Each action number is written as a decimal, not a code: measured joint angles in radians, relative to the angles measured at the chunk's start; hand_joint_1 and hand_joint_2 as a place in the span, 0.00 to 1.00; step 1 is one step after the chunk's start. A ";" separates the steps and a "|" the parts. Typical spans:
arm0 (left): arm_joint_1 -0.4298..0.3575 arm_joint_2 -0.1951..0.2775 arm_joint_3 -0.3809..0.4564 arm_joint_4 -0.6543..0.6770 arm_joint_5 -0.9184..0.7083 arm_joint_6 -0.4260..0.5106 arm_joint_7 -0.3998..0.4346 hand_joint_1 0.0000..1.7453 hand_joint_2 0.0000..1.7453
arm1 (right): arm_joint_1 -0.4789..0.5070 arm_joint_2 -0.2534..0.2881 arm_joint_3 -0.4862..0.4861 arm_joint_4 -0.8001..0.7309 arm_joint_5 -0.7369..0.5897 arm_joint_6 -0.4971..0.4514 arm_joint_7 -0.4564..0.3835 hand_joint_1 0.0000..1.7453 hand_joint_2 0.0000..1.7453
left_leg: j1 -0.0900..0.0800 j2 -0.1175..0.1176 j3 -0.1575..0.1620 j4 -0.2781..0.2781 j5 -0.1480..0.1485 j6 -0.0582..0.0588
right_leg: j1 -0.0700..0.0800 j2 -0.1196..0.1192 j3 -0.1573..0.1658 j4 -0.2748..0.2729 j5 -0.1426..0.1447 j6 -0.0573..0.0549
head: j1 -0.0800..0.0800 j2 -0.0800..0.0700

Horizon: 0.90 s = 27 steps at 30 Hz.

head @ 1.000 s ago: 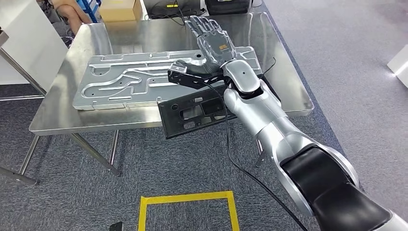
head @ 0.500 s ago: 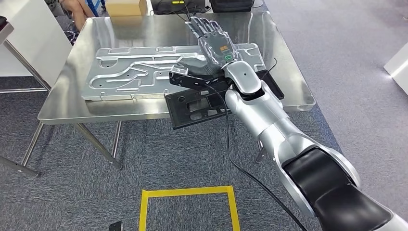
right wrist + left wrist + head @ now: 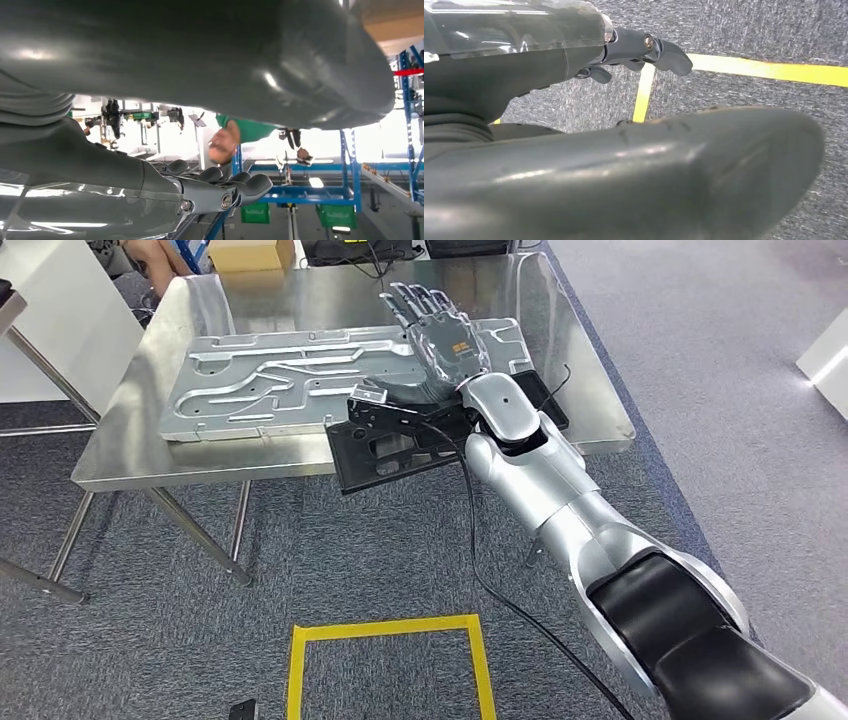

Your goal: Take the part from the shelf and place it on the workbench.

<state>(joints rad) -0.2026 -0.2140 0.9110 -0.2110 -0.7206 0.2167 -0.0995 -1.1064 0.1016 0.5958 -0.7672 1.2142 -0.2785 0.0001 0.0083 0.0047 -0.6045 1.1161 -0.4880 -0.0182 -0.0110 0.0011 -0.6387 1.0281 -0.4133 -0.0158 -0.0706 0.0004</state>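
Lying flat on the workbench [image 3: 150, 455], black part [image 3: 390, 455], its near end jutting over the front edge, partly on top of the silver panel [image 3: 290, 380]. Hovering above the part, right hand [image 3: 440, 335], fingers spread, gripping nothing. Hanging over grey carpet with yellow tape [image 3: 769, 70], left hand [image 3: 634, 50], fingers loosely apart, holding nothing.
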 joint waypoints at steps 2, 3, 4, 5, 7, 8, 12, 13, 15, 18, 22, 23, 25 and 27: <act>-0.003 0.000 0.000 0.000 0.000 0.000 0.001 0.00 0.00 | 0.001 -0.002 0.001 -0.009 -0.006 0.003 0.004 0.00 0.00 | -0.006 -0.001 0.050 -0.090 0.018 0.010 | 0.000 0.000 -0.005 0.000 0.008 0.010 | 0.000 0.000; -0.003 0.000 0.000 0.000 0.000 0.000 0.001 0.00 0.00 | 0.003 -0.003 0.002 -0.013 -0.010 0.005 0.007 0.00 0.00 | -0.009 -0.002 0.052 -0.098 0.017 0.014 | 0.000 -0.001 -0.007 -0.001 0.013 0.017 | 0.000 0.000; -0.003 0.000 0.000 0.000 0.000 0.000 0.001 0.00 0.00 | 0.005 -0.004 0.002 -0.015 -0.015 0.006 0.009 0.00 0.00 | -0.011 -0.003 0.049 -0.101 0.024 0.020 | 0.000 -0.001 -0.008 -0.003 0.018 0.024 | 0.000 0.000; -0.002 0.000 0.000 0.000 0.001 0.000 0.001 0.00 0.00 | 0.007 -0.007 0.002 -0.017 -0.019 0.006 0.011 0.00 0.00 | -0.009 -0.001 0.048 -0.105 0.031 0.026 | -0.001 -0.001 -0.009 -0.002 0.018 0.030 | 0.000 0.000; -0.003 0.000 0.000 0.000 0.001 0.000 0.001 0.00 0.00 | 0.008 -0.014 0.003 -0.022 -0.026 0.006 0.014 0.00 0.00 | -0.005 0.002 0.041 -0.117 0.050 0.041 | -0.001 0.000 -0.027 0.036 -0.018 0.040 | 0.000 0.000; -0.003 0.000 0.000 0.000 0.001 0.000 0.001 0.00 0.00 | 0.009 -0.018 0.003 -0.023 -0.028 0.005 0.015 0.00 0.00 | -0.003 0.003 0.034 -0.120 0.058 0.046 | -0.002 0.000 -0.048 0.088 -0.056 0.043 | 0.000 0.000; -0.001 0.000 0.000 0.000 0.002 0.000 0.001 0.00 0.00 | 0.022 -0.030 0.006 -0.025 -0.038 0.001 0.016 0.00 0.00 | -0.005 0.004 -0.002 -0.116 0.082 0.050 | -0.003 0.000 -0.106 0.278 -0.153 0.052 | 0.000 0.000; -0.001 -0.001 0.000 0.000 0.003 -0.001 0.001 0.00 0.00 | 0.025 -0.033 0.007 -0.027 -0.044 -0.003 0.017 0.00 0.00 | -0.005 0.003 -0.010 -0.113 0.086 0.048 | -0.004 -0.001 -0.077 0.244 -0.136 0.052 | 0.000 0.000; 0.000 -0.001 0.000 0.000 0.004 -0.001 0.001 0.00 0.00 | 0.027 -0.041 0.008 -0.038 -0.059 -0.020 0.018 0.00 0.00 | -0.006 0.003 -0.024 -0.102 0.091 0.043 | -0.004 -0.001 0.014 0.101 -0.089 0.047 | 0.000 0.000; 0.000 -0.001 0.001 0.000 0.012 -0.001 -0.003 0.00 0.00 | 0.049 -0.064 0.004 -0.079 -0.086 -0.084 0.019 0.00 0.00 | -0.011 0.002 -0.039 -0.091 0.099 0.029 | 0.001 0.000 0.063 0.000 -0.067 0.032 | 0.000 0.000; 0.009 -0.001 0.004 0.000 0.021 0.001 -0.011 0.00 0.00 | 0.156 -0.129 -0.032 -0.211 -0.097 -0.212 0.018 0.00 0.00 | -0.005 -0.002 -0.056 -0.060 0.072 0.007 | -0.001 -0.007 0.055 -0.009 -0.044 0.004 | 0.000 0.000; 0.012 0.000 0.004 0.000 0.021 0.002 -0.011 0.00 0.00 | 0.190 -0.144 -0.046 -0.251 -0.094 -0.234 0.018 0.00 0.00 | -0.003 -0.002 -0.072 -0.016 0.036 0.003 | -0.003 -0.010 0.051 -0.011 -0.037 -0.001 | 0.000 0.000; 0.016 0.000 0.006 0.000 0.021 0.002 -0.012 0.00 0.00 | 0.265 -0.173 -0.080 -0.334 -0.088 -0.272 0.012 0.00 0.00 | 0.001 -0.002 -0.114 0.116 -0.047 -0.005 | -0.002 -0.011 0.036 -0.011 -0.027 -0.004 | 0.000 0.000; 0.018 0.000 0.008 0.000 0.021 0.003 -0.014 0.00 0.00 | 0.342 -0.201 -0.113 -0.412 -0.086 -0.303 0.000 0.00 0.00 | 0.002 -0.002 -0.125 0.195 -0.083 -0.008 | -0.001 -0.011 0.022 -0.009 -0.017 -0.002 | 0.000 0.000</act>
<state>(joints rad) -0.1848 -0.2135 0.9189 -0.2110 -0.6995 0.2193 -0.1131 -0.7644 -0.0993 0.4823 -1.1797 1.1280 -0.5817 -0.0002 0.0107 0.0029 -0.7298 1.3109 -0.5711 -0.0265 -0.0124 -0.0098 -0.6167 1.0192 -0.4305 -0.0176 -0.0706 0.0004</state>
